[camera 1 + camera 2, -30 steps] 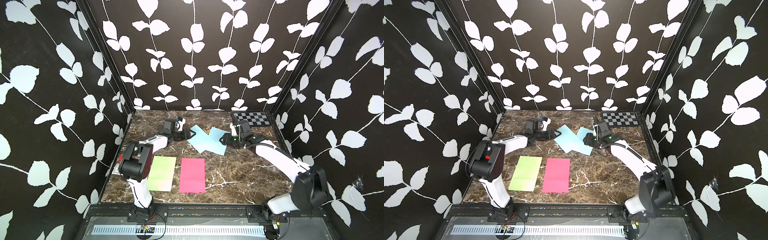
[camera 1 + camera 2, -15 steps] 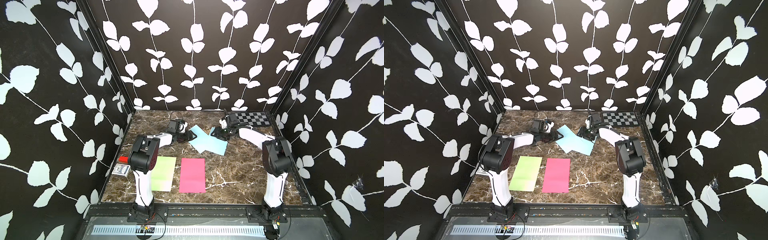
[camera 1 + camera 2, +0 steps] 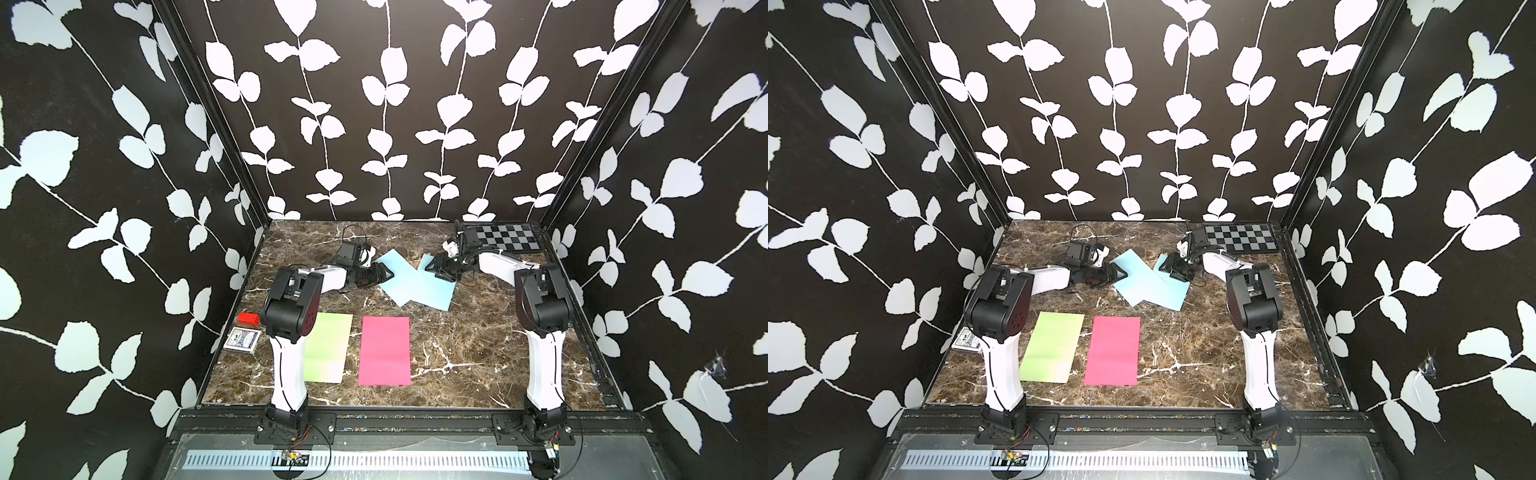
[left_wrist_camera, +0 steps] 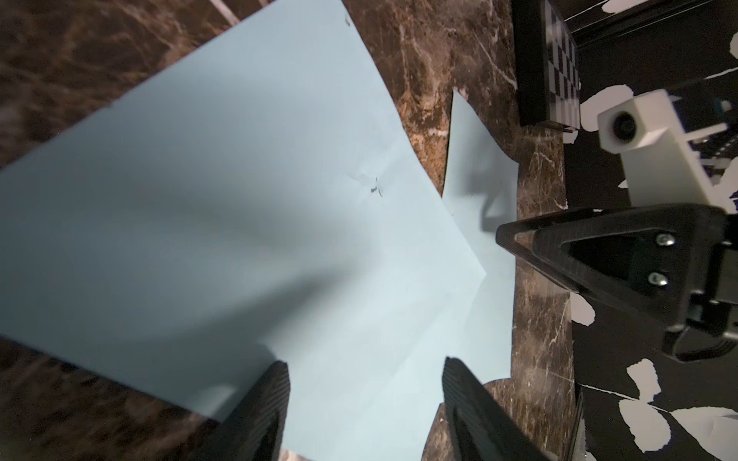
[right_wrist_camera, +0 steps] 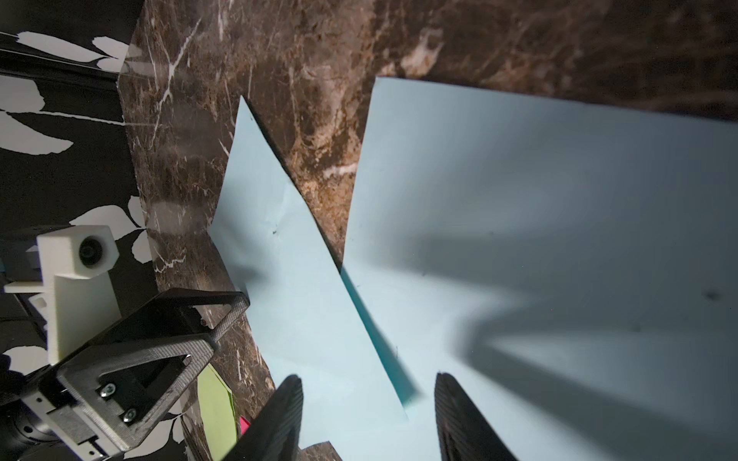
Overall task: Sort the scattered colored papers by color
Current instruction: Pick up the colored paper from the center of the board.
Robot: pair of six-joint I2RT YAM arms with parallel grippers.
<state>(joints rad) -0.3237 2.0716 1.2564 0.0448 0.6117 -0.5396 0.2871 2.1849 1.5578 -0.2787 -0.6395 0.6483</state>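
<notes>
The left pincer [image 4: 365, 367] sits low, jaws part-open and empty, at the edge of the upper light blue sheet [image 3: 401, 282], which extends away from it toward the right pincer [image 5: 367, 381], likewise part-open and empty over the lower light blue sheet [image 3: 440, 293]. Both sheets overlap, long axes crossed, at the far middle of the worktop [image 3: 478, 353]; both arms reach forward and low, each nearer its own sheet

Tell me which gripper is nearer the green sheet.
Left. The left gripper is at the blue sheets' edge, on the side of the green sheet. The right gripper is across the blue sheets, toward the checkerboard.
</notes>
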